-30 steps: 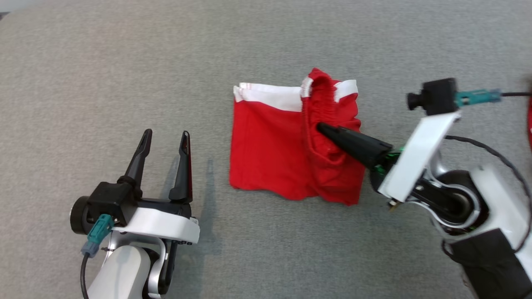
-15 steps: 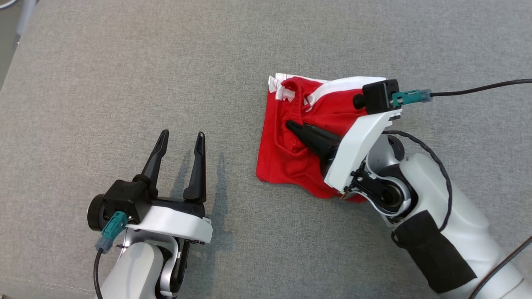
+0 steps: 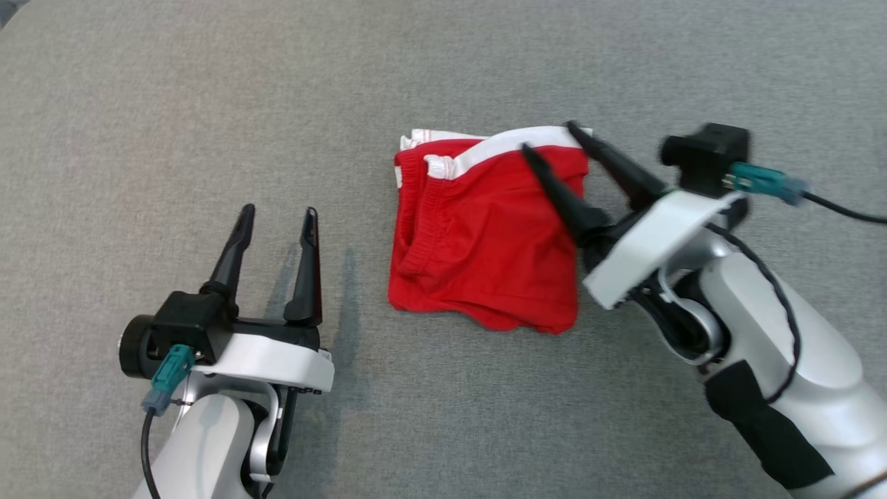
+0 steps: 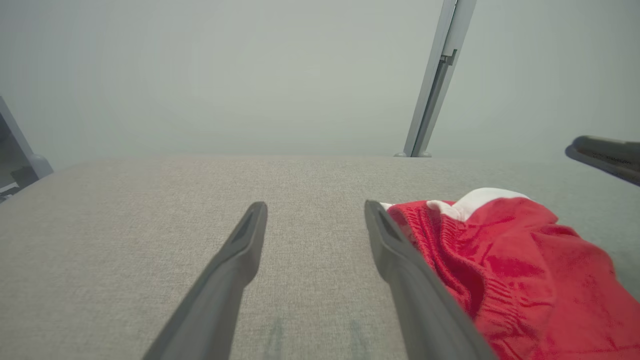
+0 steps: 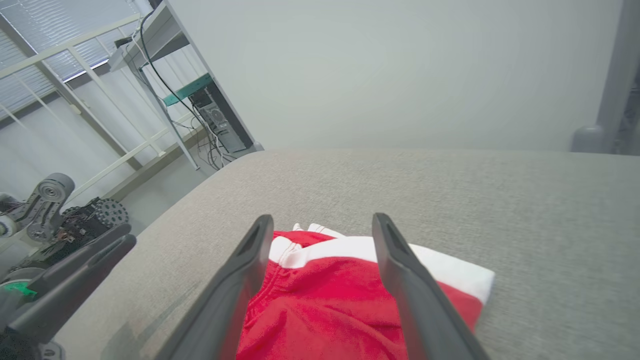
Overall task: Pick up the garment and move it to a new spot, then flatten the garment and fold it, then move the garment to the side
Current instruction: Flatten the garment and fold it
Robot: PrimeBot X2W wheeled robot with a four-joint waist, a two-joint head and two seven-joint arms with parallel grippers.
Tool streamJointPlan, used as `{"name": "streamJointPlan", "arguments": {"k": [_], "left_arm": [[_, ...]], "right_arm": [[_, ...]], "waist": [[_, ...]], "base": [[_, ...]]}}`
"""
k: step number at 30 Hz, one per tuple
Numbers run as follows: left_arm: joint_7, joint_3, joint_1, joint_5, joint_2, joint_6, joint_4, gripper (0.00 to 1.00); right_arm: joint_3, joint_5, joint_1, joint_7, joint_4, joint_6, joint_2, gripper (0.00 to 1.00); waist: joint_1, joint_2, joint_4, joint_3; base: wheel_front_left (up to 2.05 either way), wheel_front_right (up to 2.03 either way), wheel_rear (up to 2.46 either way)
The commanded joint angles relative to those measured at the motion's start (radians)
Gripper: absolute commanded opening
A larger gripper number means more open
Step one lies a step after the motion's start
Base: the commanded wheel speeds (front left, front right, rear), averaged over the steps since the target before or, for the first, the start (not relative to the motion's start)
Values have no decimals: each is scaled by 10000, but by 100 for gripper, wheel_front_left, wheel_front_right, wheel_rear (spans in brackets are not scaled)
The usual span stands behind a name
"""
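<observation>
Right claw spread, angled over red garment, left claw spread, pointing forward beside it

A grey fabric-covered table carries one folded red garment with white trim, lying flat.

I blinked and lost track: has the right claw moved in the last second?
Yes. The right claw has opened and drawn back to the robot's right, from the middle of the red shorts to their far right corner.
</observation>
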Motion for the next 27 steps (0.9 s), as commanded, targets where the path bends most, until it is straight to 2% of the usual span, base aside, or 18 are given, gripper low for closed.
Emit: {"name": "streamJointPlan", "arguments": {"k": [1,8,14,27], "left_arm": [[-44,72,-119,16,72,77,-50,100],[0,365,229,-3,404,327,-318,100],[114,560,512,-11,657,534,-635,100],[443,631,1280,-26,1013,857,-1077,100]], "right_arm": [[-222,-373,306,-324,-11,-1,-88,100],[-2416,-2259,1756,-1605,-472,-1,-493,100],[-4410,-3417,3242,-1855,-1133,-1,-405,100],[-5669,-4386,4920,-1194,-2425,-1,242,100]], "waist": [[0,0,-168,-156],[0,0,-600,-536],[0,0,-847,-830],[0,0,-1085,-1692]], "base": [[0,0,0],[0,0,0],[0,0,0],[0,0,0]]}}
